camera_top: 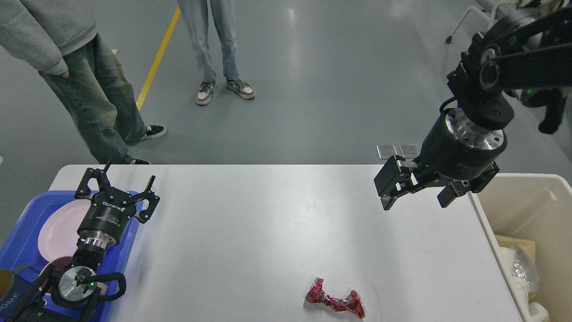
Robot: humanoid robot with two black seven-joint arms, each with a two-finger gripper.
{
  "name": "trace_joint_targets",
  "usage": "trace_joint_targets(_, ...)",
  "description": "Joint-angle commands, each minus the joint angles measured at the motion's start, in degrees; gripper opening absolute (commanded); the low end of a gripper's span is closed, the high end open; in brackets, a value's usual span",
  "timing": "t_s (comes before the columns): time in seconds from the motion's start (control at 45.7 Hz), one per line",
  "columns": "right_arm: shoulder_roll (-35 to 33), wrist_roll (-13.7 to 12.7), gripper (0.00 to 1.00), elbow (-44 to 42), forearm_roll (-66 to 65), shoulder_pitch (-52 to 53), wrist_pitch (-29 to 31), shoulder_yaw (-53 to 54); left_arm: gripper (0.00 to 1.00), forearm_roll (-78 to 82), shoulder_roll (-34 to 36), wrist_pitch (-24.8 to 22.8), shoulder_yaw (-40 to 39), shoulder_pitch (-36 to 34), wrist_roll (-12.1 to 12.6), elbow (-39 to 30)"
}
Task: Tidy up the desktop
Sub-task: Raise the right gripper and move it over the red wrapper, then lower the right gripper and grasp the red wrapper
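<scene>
The white desktop (268, 232) fills the lower half of the head view. A crumpled red foil wrapper (335, 303) lies on it near the front edge, right of centre. My right gripper (413, 203) hangs open and empty above the desktop's right part, well behind the wrapper. At the far left my left gripper (127, 181) stands open and empty over the desktop's left edge, beside the blue tray.
A blue tray (27, 232) at the left holds a pink plate (58, 228) and a cup. A beige bin (527, 197) with paper and plastic scraps stands against the desktop's right edge. Two people stand on the floor beyond the far edge.
</scene>
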Motion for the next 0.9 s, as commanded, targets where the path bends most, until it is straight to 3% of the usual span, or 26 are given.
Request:
trace_joint_targets(0.0, 0.2, 0.5, 1.00, 0.1, -5.9, -2.0, -1.1, 2.9, 0.96, 0.0, 0.0, 0.0, 0.0, 0.0, 0.0, 0.0)
trace_joint_targets(0.153, 0.3, 0.5, 1.00, 1.1, -17.8, -4.6, -6.5, 8.1, 0.96, 0.0, 0.0, 0.0, 0.0, 0.0, 0.0, 0.0)
trace_joint_targets(0.437, 2.8, 0.2, 1.00, 0.8, -33.4, -18.7, -9.1, 19.1, 0.96, 0.0, 0.0, 0.0, 0.0, -0.1, 0.0, 0.0)
trace_joint_targets(0.525, 4.5, 0.1, 0.96, 0.5, -35.7, -22.9, -14.3, 19.5, 0.96, 0.0, 0.0, 0.0, 0.0, 0.0, 0.0, 0.0)
trace_joint_targets(0.7, 7.8, -0.1, 0.96, -0.9, -44.7, -31.8, -31.3, 17.0, 0.96, 0.0, 0.0, 0.0, 0.0, -0.1, 0.0, 0.0)
trace_joint_targets(0.875, 12.9, 0.0, 0.96, -0.9, -54.0, -38.6, -32.5, 15.7, 0.96, 0.0, 0.0, 0.0, 0.0, -0.1, 0.0, 0.0)
